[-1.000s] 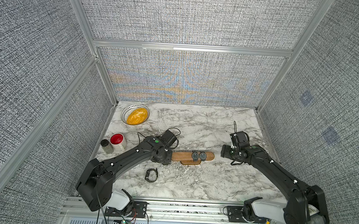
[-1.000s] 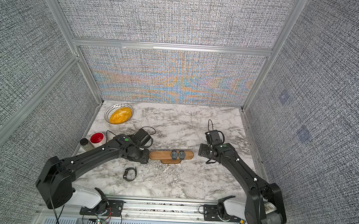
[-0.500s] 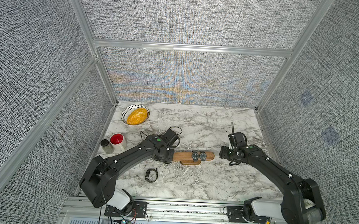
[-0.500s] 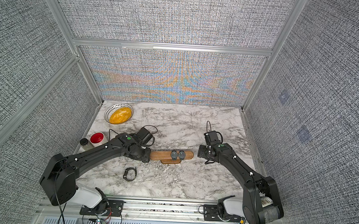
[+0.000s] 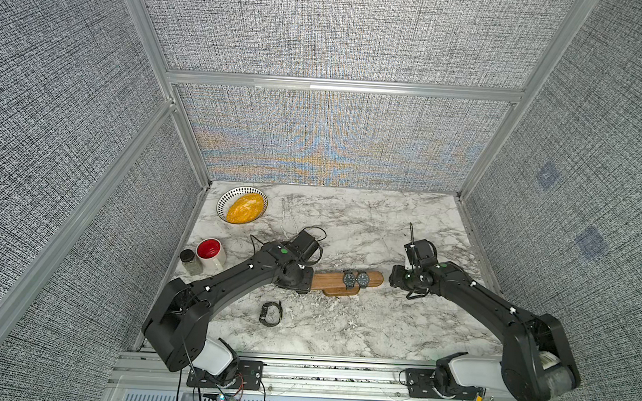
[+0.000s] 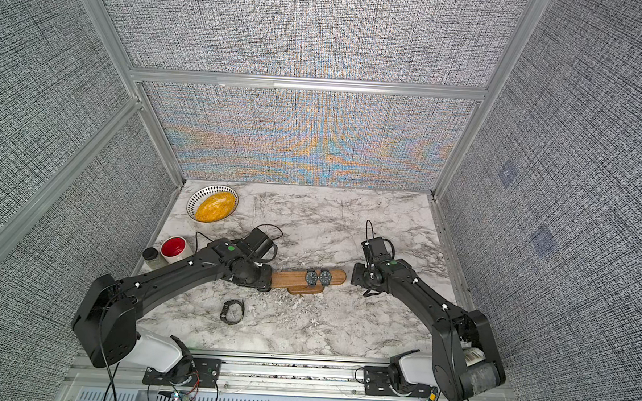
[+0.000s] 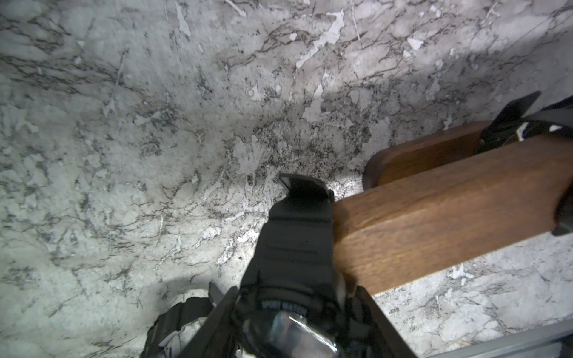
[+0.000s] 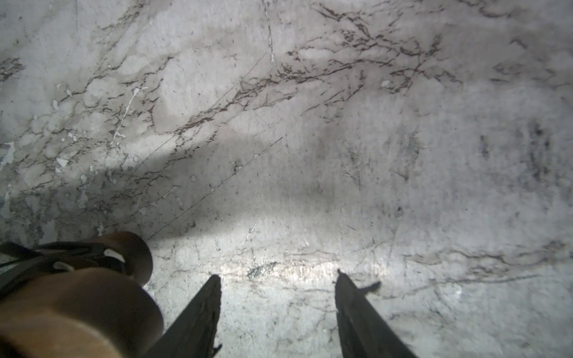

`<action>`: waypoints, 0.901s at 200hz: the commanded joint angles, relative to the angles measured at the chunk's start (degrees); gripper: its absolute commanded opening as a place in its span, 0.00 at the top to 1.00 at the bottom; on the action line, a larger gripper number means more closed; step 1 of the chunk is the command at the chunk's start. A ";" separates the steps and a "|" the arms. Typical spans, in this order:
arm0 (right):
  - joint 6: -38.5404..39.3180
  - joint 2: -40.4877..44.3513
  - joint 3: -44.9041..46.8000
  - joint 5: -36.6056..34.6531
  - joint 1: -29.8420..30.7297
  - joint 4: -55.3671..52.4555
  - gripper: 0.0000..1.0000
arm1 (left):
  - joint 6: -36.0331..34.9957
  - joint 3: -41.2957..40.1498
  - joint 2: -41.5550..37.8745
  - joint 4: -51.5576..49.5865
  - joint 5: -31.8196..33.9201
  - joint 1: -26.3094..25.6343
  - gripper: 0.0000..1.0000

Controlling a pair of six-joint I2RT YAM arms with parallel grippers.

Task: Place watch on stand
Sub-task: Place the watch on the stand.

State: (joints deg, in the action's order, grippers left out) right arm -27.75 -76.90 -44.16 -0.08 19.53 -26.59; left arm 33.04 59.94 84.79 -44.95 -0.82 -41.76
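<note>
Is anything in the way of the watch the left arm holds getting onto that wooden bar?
Nothing visible blocks it. The held watch in the left tool is at the bare end of the stand; two other watches sit farther along, bare wood between.

You see white table veined grey, brown wood-grain stand, black watch, yellow-filled bowl with black-dotted rim, red-lined white mug.

- The left arm reaches low toward the centre, its left gripper clamped on a watch.
- The right arm mirrors it, right gripper low, jaws apart.
</note>
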 commanded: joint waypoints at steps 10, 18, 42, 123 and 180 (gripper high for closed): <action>-0.03 -0.09 0.03 0.25 0.87 1.19 0.42 | 0.71 -0.08 0.28 1.57 -2.28 0.10 0.89; 0.14 -0.23 0.00 0.33 1.09 1.35 0.43 | 0.78 -0.09 0.45 1.67 -2.64 0.08 0.89; 1.00 -1.11 -0.36 0.15 1.15 1.36 0.44 | 1.32 -0.55 0.27 2.39 -3.51 0.08 0.89; 2.47 -4.31 -3.47 0.45 1.47 1.45 0.49 | 2.56 -1.07 0.15 3.39 -5.18 0.06 0.81; 2.22 -4.77 -3.65 0.59 1.90 1.53 0.50 | 4.29 0.14 0.36 4.40 -7.16 0.01 0.70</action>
State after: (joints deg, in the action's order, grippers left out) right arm -25.61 -81.47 -47.48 0.40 21.15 -25.08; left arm 36.07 59.59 85.06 -42.09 -6.28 -41.76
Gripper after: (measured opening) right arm 0.499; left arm 0.551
